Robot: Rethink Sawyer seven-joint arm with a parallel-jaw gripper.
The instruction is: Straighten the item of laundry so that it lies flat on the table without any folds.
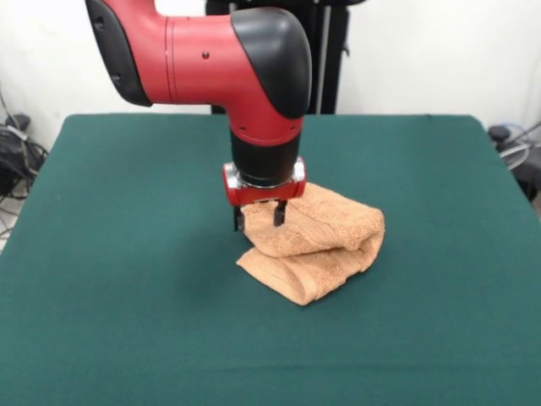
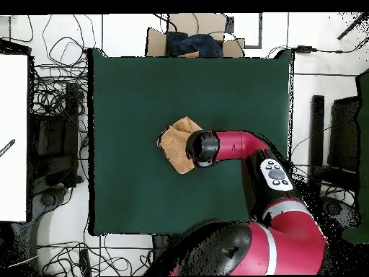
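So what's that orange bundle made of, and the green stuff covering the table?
The towel looks like peach-orange terry cloth: its surface is nubby and matte, and it slumps in soft rounded folds. The table seems covered in dark green felt-like cloth, flat and without shine, though the weave is too fine to tell for certain.
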